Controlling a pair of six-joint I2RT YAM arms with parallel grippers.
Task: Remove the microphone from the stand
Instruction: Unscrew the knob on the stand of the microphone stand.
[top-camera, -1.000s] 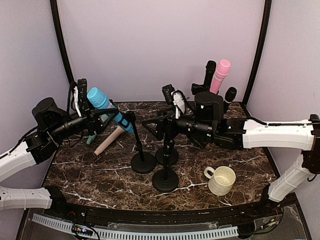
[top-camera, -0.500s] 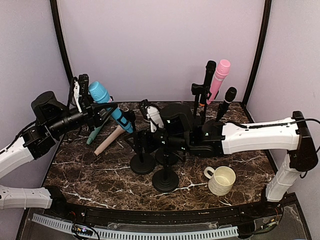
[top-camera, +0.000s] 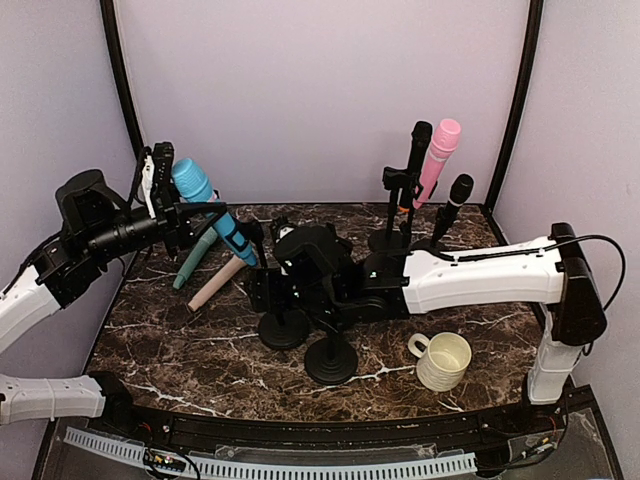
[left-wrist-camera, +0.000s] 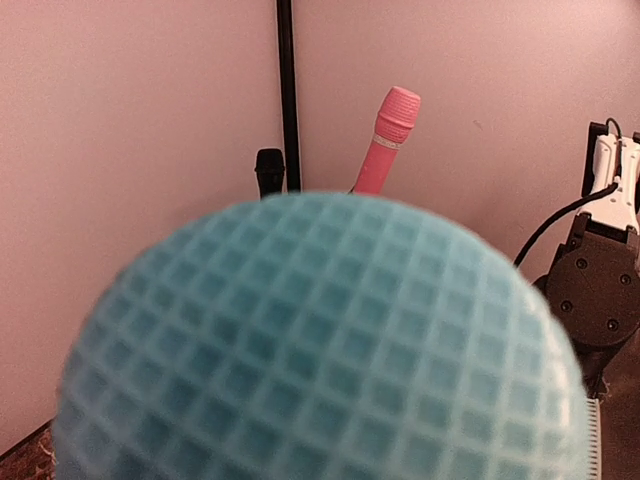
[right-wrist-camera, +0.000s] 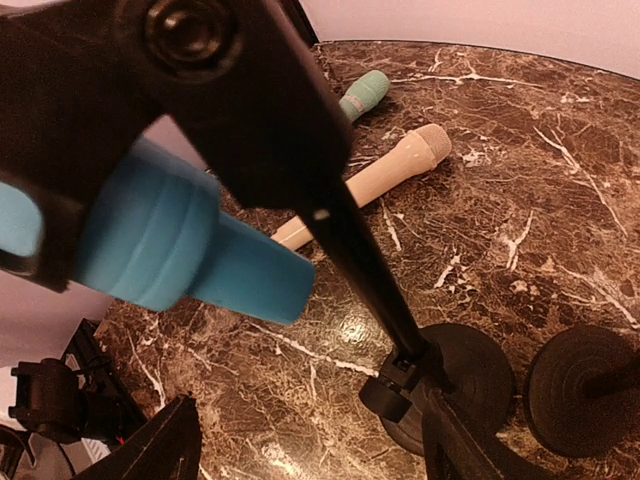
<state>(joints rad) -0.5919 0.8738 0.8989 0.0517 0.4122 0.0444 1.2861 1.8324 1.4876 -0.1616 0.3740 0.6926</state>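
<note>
Reaches over the marble table (top-camera: 190, 350) with the right gripper (right-wrist-camera: 310, 445), jaws wide either side of the black stand (top-camera: 285, 328), holding nothing. Clamps the left gripper (top-camera: 205, 210) on the blue microphone (top-camera: 225, 228) below its head (tilted, seated in the stand's clip). Crowded just beside by a neighbouring stand (top-camera: 331, 360); farther right, a cream mug (top-camera: 443, 360).

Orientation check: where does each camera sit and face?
Top external: above, behind the bases, looking down at the table; both arms show.
Left wrist: faces the back-right corner; blue microphone fills it; its own arm unseen.
Right wrist: looks down at the stand base; own fingers at bottom edge.
Shared: blue microphone, all three; pink microphone, top and left wrist.
</note>
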